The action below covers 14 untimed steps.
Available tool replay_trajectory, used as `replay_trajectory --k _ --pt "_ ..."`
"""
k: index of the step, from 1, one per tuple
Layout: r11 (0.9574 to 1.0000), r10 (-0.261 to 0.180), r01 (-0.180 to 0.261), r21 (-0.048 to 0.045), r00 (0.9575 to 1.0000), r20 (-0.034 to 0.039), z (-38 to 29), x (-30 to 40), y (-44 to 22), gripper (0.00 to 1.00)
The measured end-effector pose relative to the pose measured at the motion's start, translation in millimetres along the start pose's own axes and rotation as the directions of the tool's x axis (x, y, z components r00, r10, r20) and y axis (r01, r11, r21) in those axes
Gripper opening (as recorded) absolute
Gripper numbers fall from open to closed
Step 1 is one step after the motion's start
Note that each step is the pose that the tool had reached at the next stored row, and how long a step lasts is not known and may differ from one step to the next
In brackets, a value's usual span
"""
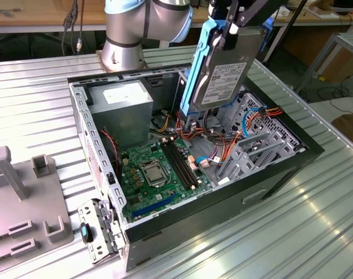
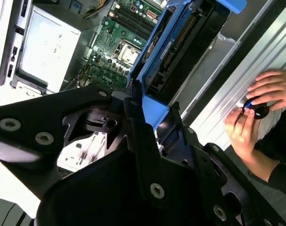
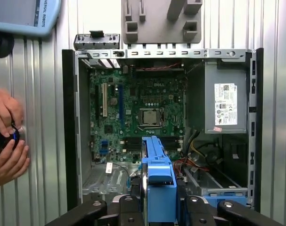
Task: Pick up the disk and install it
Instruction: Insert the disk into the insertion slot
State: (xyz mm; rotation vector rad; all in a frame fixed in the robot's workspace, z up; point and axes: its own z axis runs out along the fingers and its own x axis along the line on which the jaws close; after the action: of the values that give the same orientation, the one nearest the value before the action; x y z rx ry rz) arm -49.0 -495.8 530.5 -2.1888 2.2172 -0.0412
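Observation:
The disk, grey metal with a white label and bright blue rails, hangs upright above the back of the open computer case. My gripper is shut on its top edge. In the first wrist view the disk's blue rail runs edge-on between the black fingers, over the motherboard. The second wrist view has the disk clamped in my gripper, with the case interior beyond it. The silver drive cage lies below the disk, on the exterior view's right.
A grey power-supply box fills the case's back corner. Red, orange and blue cables lie near the cage. A person's hands hold a small black object beside the case. A grey fixture sits on the ribbed table.

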Motion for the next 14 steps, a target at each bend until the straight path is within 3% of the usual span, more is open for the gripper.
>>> replay_trajectory --k 4,6,10,14 --pt "1.0000 0.000 0.000 0.0005 1.0000 0.0006 3.8 0.4 -19.9 0.37" --pt "1.0000 0.000 0.000 0.0002 1.0000 0.0001 4.8 5.1 -21.8 0.37" --pt "1.0000 0.000 0.000 0.0003 1.0000 0.0002 10.3 30.8 -23.9 0.37" --pt "1.0000 0.000 0.000 0.0003 1.0000 0.0002 14.0 45.5 -28.8 0.37"
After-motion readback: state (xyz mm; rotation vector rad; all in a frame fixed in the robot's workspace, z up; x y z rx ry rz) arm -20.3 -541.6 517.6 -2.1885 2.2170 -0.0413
